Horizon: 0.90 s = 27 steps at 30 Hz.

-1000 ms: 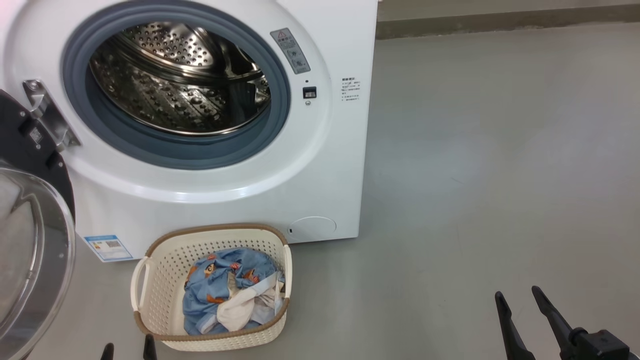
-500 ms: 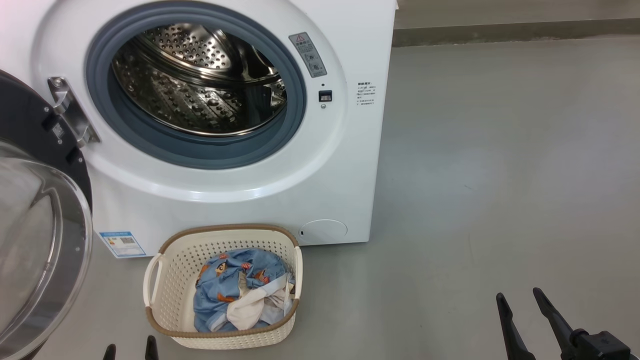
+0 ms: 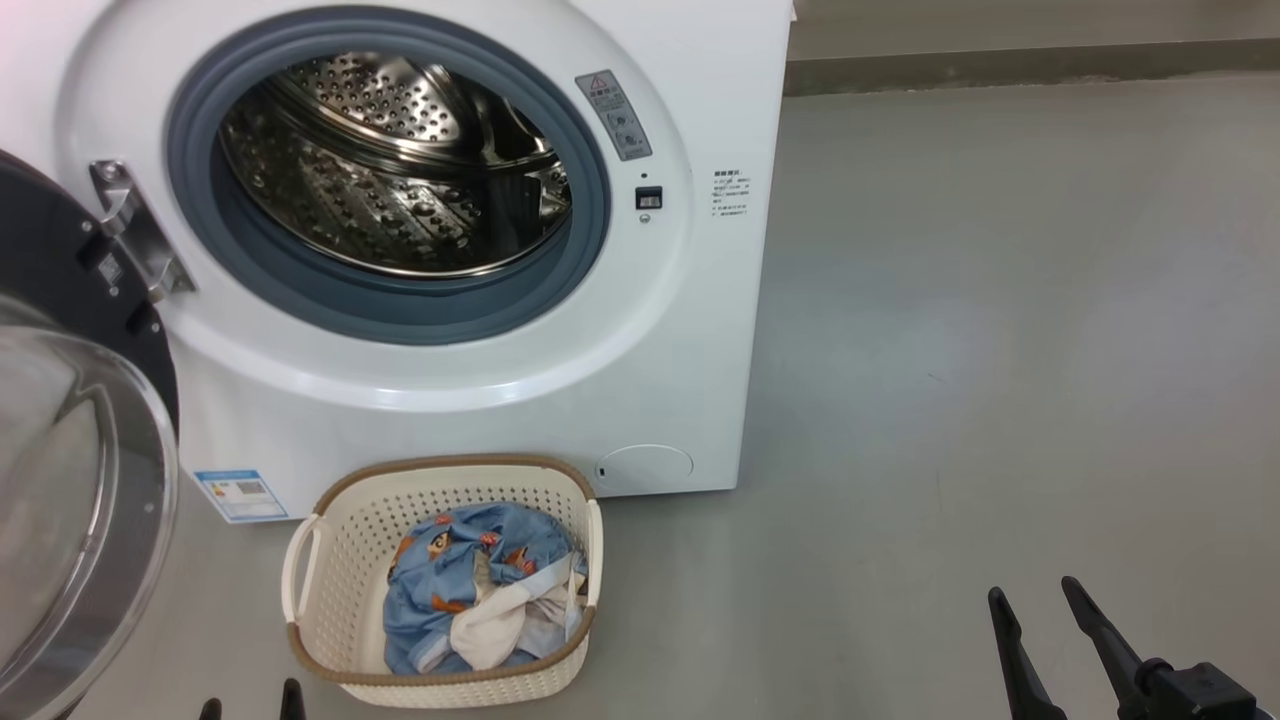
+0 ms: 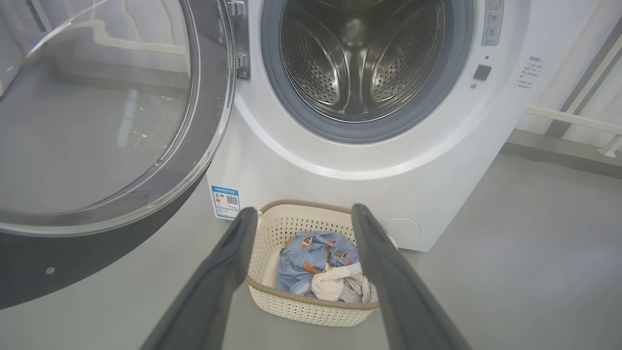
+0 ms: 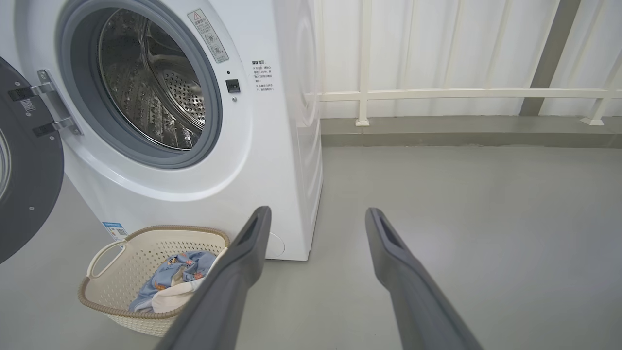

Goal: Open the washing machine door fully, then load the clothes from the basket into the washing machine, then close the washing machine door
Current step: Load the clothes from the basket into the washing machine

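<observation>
I count one washing machine (image 3: 480,400), with its one door (image 3: 70,480) swung wide at the left of the drum opening on a single metal hinge (image 3: 135,235); the picture edge cuts the door off. One cream basket (image 3: 330,560) stands on the floor just in front of the machine, holding the clothes (image 3: 470,590). I make out two pieces, a blue printed one and a white one, heaped so I cannot count further. The machine carries a blue label sticker (image 4: 225,201) with a QR code and a grey warning sticker (image 3: 613,113) with a red triangle; their print is too small to read. My left claw (image 4: 303,211) is spread and empty before the basket, and my right claw (image 3: 1033,588), also spread and empty, is well right of the machine.
</observation>
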{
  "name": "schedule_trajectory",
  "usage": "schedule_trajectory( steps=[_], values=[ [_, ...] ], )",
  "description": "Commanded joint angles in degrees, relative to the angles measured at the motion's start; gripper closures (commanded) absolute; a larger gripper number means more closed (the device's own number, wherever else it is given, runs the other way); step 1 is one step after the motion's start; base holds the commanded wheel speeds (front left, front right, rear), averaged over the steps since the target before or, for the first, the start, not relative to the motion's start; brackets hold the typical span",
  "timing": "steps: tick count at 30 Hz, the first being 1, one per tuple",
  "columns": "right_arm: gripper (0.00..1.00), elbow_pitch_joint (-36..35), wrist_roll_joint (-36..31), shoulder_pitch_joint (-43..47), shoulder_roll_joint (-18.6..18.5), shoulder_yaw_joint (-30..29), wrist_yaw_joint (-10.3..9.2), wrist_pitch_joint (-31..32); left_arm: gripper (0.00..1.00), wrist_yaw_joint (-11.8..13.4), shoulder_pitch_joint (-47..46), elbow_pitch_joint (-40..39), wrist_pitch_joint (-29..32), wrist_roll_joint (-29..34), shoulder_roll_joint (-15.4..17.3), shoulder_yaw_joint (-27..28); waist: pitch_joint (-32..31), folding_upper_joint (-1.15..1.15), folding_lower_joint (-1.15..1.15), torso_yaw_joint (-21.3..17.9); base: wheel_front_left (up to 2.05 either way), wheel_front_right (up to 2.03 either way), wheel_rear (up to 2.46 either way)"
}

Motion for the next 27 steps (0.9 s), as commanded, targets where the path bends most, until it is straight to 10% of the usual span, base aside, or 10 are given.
schedule_trajectory(
  steps=[1,27],
  values=[
    [0.00,-1.2,-0.5,-1.1,-0.7,1.4,0.09,-0.7,0.00,0.0,-1.6,-1.2,-0.2,0.0,0.7,2.2,0.2,0.00,0.00,-0.1,1.21,-1.21,0.00],
    [0.00,-0.9,-0.1,-1.9,-0.3,1.8,0.09,-0.7,0.00,1.8,-2.7,-1.1,-0.2,1.3,0.7,2.8,1.6,0.00,0.00,-0.2,0.48,-0.48,0.00]
  ],
)
